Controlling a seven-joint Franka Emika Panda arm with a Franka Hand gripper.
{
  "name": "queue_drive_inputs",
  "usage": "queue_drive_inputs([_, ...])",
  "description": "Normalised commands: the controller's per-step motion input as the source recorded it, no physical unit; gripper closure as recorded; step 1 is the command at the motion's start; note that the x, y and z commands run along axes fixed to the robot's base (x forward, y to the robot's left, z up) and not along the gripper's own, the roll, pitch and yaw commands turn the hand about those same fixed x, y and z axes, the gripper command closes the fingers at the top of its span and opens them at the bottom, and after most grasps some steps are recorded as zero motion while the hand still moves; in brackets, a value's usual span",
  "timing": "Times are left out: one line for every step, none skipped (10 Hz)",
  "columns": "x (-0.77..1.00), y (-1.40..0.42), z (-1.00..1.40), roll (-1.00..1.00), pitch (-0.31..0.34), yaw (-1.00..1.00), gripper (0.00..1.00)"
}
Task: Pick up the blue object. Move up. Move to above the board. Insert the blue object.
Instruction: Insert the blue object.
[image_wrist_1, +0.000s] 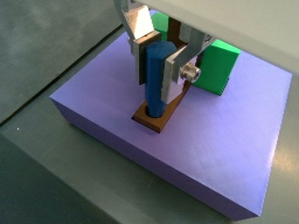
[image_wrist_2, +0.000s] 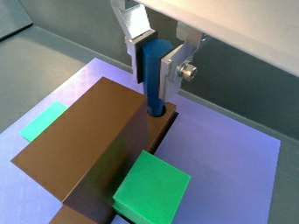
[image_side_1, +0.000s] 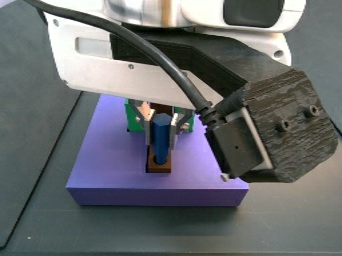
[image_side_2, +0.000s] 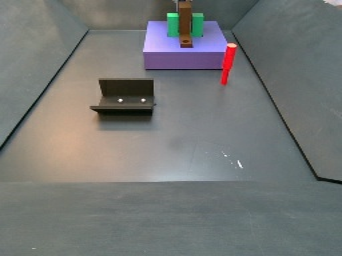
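Observation:
My gripper (image_wrist_1: 158, 83) is shut on the blue object (image_wrist_1: 153, 79), a plain blue peg held upright between the silver fingers; the grip also shows in a wrist view (image_wrist_2: 155, 86). The peg's lower end sits in the round hole at the end of the board (image_wrist_1: 149, 121), the narrow brown strip on the lavender slab (image_wrist_1: 222, 149). A green block (image_wrist_1: 216, 66) flanks the board. In a side view the peg (image_side_1: 159, 140) stands on the board (image_side_1: 160, 166) under my arm. In the far side view the gripper is cut off at the frame's edge.
A red peg (image_side_2: 229, 62) stands on the floor beside the lavender slab (image_side_2: 167, 58). The fixture (image_side_2: 124, 96) stands on the floor, apart from the slab. A second green block (image_wrist_2: 152, 188) lies on the slab beside the board.

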Motion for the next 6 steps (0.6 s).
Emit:
queue_drive_inputs([0.00, 0.07, -0.33, 0.06, 0.007, -0.21, 1.00])
queue_drive_inputs([0.00, -0.04, -0.19, 0.10, 0.060, -0.05, 1.00])
queue_drive_inputs([0.07, -0.23, -0.09, 0.12, 0.081, 0.00, 1.00])
queue_drive_inputs([0.02, -0.24, -0.07, 0.08, 0.081, 0.00, 1.00])
queue_drive_inputs([0.09, -0.26, 0.00, 0.04, 0.114, 0.00, 1.00])
queue_drive_inputs([0.09, -0.09, 0.00, 0.11, 0.181, 0.00, 1.00])
